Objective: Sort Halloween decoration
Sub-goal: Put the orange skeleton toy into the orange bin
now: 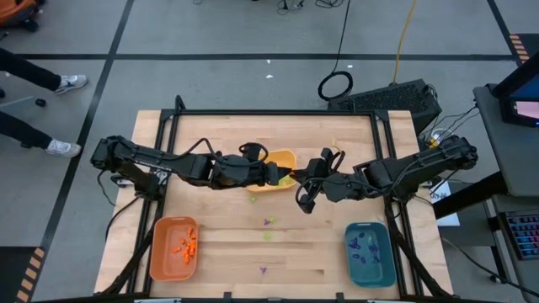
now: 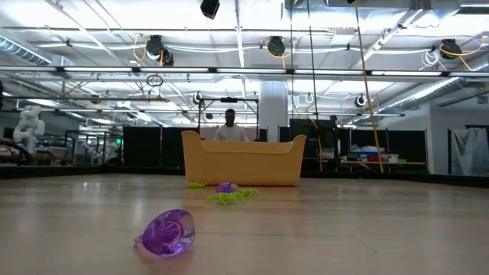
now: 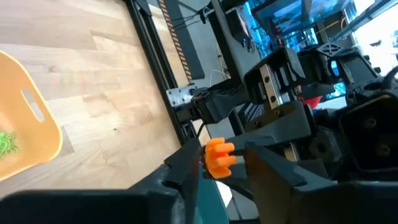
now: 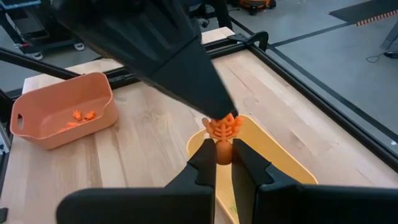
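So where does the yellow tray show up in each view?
High view: yellow tray at table centre, between the two end effectors.
Low view: yellow tray mid-picture, far across the table, behind green pieces.
Left wrist view: one rounded corner at the picture's left edge.
Right wrist view: its rim beyond the right end effector.
Shared landmark: the wooden table.

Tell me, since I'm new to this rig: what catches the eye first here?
Over the yellow tray at the table's back middle, the left gripper and right gripper meet, only the right one pinching one small orange decoration. In the low view, a purple piece lies closest on the wood.
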Robot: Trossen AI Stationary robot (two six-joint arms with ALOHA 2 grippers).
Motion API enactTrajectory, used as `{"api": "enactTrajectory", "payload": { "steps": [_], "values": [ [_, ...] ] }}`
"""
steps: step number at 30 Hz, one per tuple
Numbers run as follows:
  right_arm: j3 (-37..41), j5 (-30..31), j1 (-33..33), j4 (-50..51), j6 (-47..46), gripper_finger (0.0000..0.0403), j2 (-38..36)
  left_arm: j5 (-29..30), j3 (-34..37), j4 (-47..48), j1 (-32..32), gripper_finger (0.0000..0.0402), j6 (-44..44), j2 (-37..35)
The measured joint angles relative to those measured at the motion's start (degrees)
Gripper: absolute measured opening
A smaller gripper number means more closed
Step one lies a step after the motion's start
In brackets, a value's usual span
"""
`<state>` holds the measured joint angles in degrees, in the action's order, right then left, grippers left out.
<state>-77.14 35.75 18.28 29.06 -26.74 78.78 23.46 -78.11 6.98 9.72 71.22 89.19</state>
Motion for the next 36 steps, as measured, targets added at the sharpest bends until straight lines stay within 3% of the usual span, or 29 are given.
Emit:
{"api": "enactTrajectory", "payload": {
  "steps": [10,22,36],
  "values": [
    [0.0,-0.02,0.02,-0.04,0.44,0.0006,0.0,0.06,0.0,0.05,0.0,0.004,-1.53,0.0],
    [0.0,-1.49,0.02,0.11,0.64,0.0023,0.0,-0.36,0.0,0.12,0.04,0.0019,-1.51,0.0],
    [0.0,-3.12,0.17,4.88,-5.88,0.0153,0.0,-1.09,0.0,-0.11,0.04,0.0018,-3.17,-0.04]
  ]
}}
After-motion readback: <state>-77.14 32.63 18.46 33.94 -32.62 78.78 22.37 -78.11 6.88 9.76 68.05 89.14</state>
